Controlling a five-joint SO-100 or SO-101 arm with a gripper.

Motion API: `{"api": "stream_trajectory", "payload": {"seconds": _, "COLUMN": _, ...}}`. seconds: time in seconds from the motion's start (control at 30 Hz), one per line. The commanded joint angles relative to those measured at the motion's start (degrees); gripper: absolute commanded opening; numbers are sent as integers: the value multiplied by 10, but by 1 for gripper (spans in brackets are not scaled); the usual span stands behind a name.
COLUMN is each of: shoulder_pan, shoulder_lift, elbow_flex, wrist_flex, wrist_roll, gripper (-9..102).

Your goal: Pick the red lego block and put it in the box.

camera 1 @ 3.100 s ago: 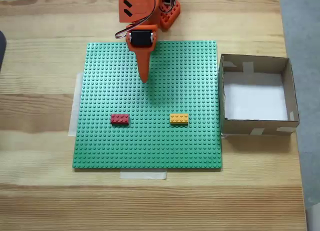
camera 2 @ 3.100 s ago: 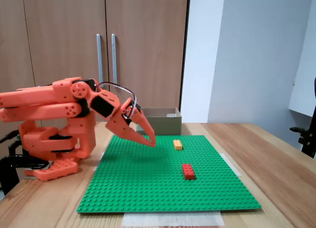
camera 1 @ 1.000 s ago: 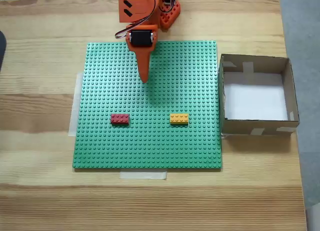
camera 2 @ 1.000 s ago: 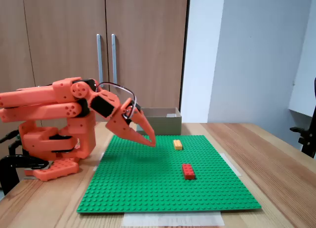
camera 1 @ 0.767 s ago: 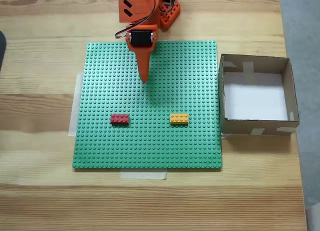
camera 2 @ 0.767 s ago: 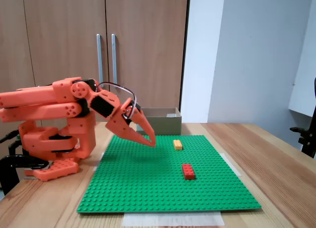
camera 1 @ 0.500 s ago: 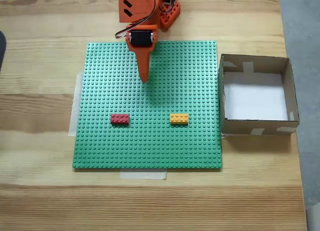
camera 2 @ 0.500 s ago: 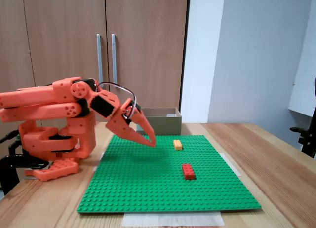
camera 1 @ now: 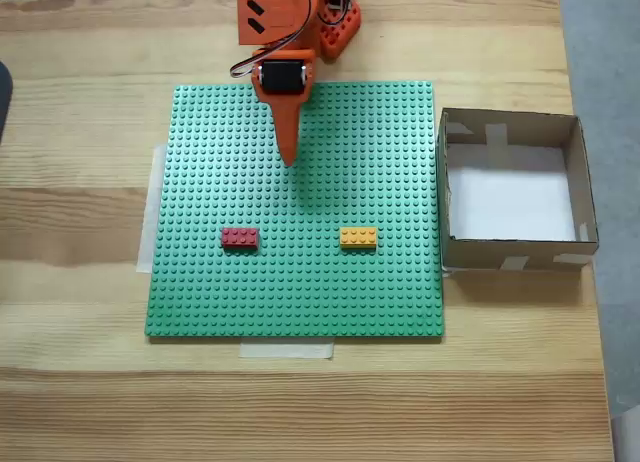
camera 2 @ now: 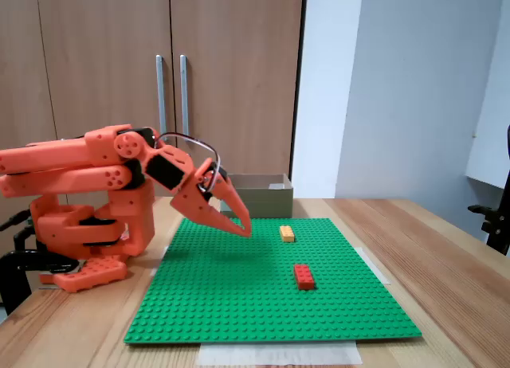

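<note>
On the green baseplate (camera 1: 295, 207), seen from above in a fixed view, the red lego block (camera 1: 240, 238) sits toward the left, with a yellow brick (camera 1: 358, 237) level with it further right, well apart. The orange gripper (camera 1: 290, 158) points down the plate from the arm's base at the top edge, its tip well short of both bricks and slightly right of the red one. Its two fingers lie together as one narrow wedge, so it looks closed, with nothing held.

The step in hand is the reach, not yet begun. To do it well, I judge the gripper should spread its fingers first, swing a little left, and come down straddling the brick's short sides, low enough to grip below the studs. If the block is pressed onto the plate, a straight upward pull or a slight rock will likely free it better than a sideways drag. It should stay clear of the yellow brick.

The box (camera 1: 444, 177) stands on the bench just beside the plate's right edge; its white floor is bare.

From the low side in a fixed view, the gripper (camera 2: 244, 229) hangs above the plate, tip slanted down. The red lego block (camera 2: 303, 276) lies nearer the camera than the yellow brick (camera 2: 287, 233). The box (camera 2: 259, 194) stands behind; its inside cannot be made out from this angle.
</note>
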Motion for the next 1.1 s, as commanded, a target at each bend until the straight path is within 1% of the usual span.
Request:
{"api": "stream_trajectory", "payload": {"seconds": 0.0, "shoulder_pan": 4, "shoulder_lift": 4, "elbow_flex": 4, "wrist_flex": 0, "wrist_roll": -3, "gripper": -1}}
{"api": "stream_trajectory", "payload": {"seconds": 0.83, "shoulder_pan": 4, "shoulder_lift": 2, "elbow_flex": 3, "wrist_flex": 0, "wrist_roll": -4, "gripper": -1}}
{"api": "stream_trajectory", "payload": {"seconds": 0.93, "shoulder_pan": 4, "shoulder_lift": -4, "elbow_flex": -1, "wrist_flex": -13, "wrist_roll": -2, "gripper": -1}}
{"api": "stream_trajectory", "payload": {"seconds": 1.07, "shoulder_pan": -4, "shoulder_lift": -5, "elbow_flex": -12, "wrist_flex": -10, "wrist_roll": -28, "gripper": -1}}
